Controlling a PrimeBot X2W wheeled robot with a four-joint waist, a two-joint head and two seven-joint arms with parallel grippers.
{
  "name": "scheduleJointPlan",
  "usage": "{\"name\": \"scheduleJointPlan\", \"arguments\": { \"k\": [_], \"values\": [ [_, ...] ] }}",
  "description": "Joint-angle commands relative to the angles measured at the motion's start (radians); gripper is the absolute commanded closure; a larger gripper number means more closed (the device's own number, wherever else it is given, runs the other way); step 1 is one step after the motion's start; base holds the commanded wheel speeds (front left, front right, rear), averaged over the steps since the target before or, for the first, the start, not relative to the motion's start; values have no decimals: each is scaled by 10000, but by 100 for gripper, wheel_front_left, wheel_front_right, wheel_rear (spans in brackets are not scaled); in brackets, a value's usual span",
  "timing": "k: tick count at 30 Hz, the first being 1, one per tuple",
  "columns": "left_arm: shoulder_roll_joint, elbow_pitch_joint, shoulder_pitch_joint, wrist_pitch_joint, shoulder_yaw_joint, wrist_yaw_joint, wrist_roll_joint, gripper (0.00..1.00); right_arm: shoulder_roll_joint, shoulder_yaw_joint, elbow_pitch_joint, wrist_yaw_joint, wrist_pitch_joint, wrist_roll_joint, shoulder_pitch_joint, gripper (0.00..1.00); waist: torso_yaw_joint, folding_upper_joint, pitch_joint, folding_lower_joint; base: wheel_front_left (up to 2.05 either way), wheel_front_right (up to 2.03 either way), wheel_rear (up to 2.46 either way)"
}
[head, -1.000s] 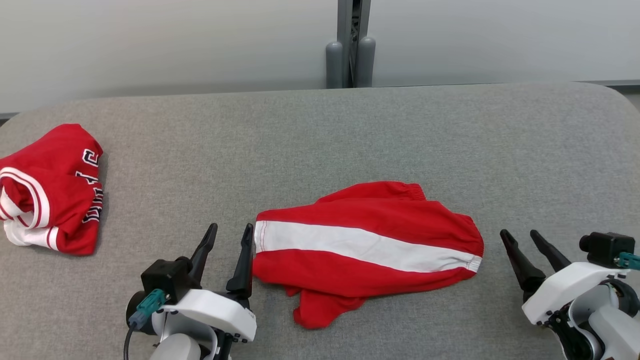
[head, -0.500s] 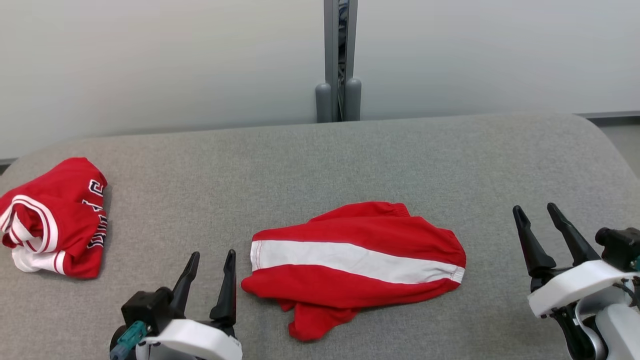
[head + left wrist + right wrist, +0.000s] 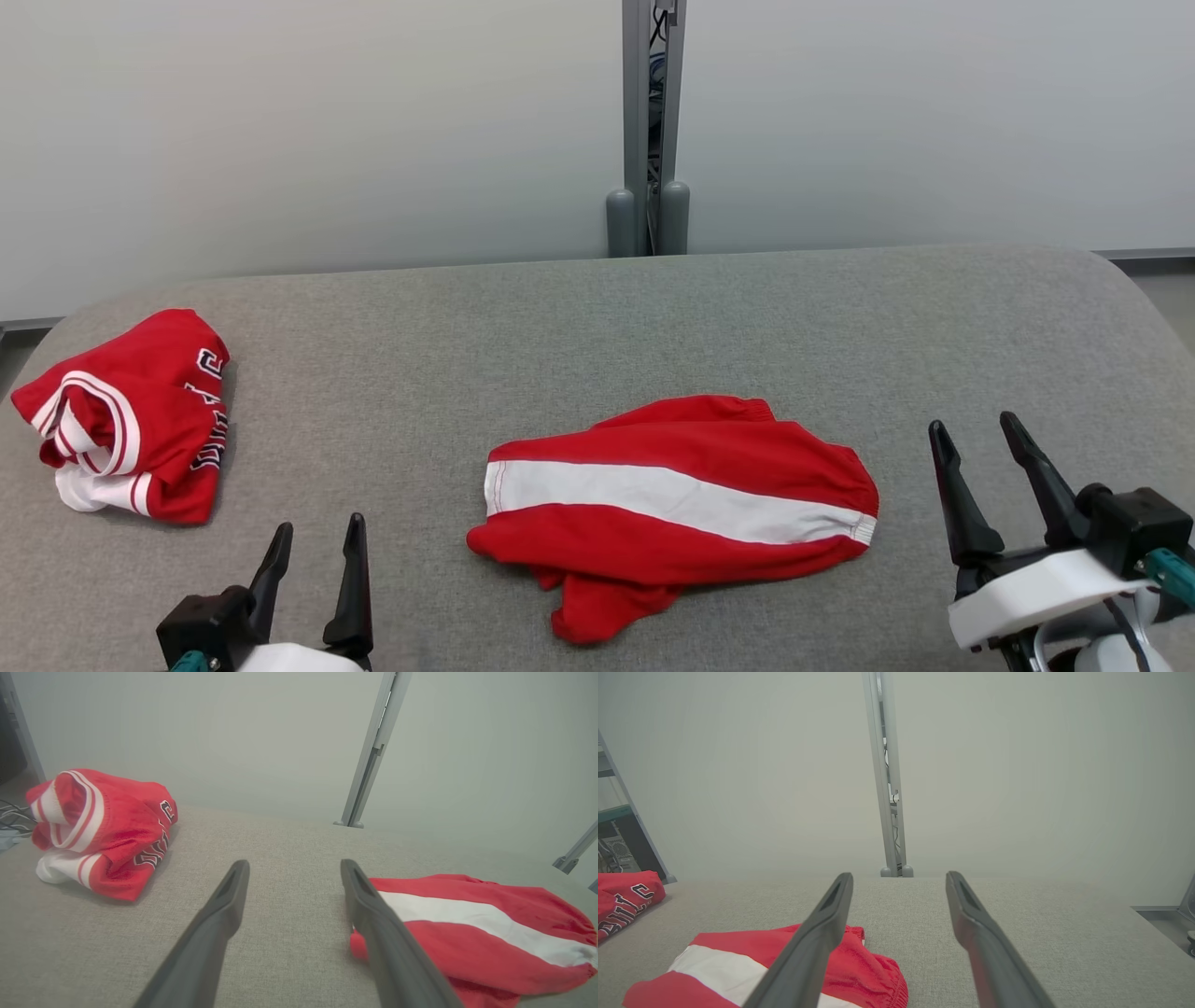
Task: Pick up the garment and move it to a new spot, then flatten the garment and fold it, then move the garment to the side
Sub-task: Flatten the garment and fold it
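while both my claws hang spread wide and empty over the grey table [image 3: 560, 317], the garment [image 3: 681, 509] lies mid-table, a red bundle with a white stripe, doubled over itself. my left claw [image 3: 318, 525] sits off its eight o'clock, my right claw [image 3: 973, 423] off its three o'clock, neither touching. it looks light, soft and floppy, so it should sag when lifted. i'd pinch the gathered hem at three o'clock and the stitched edge at nine. a second red jersey [image 3: 140, 420] lies at ten o'clock.
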Motion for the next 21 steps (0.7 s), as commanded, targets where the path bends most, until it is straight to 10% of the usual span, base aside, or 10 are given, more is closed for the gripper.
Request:
{"name": "scheduleJointPlan", "arguments": {
  "k": [1, 21],
  "values": [
    [51, -78, 93, -46, 56, 51, -43, 0, 23, -83, -87, 20, 50, -87, 143, 0, 34, -1, -11, 0, 0, 0, 0],
    [80, -497, 142, 74, -212, 211, 33, 0, 729, -795, -189, 20, 441, -351, 657, 0, 92, -1, -32, 0, 0, 0, 0]
  ]
}}
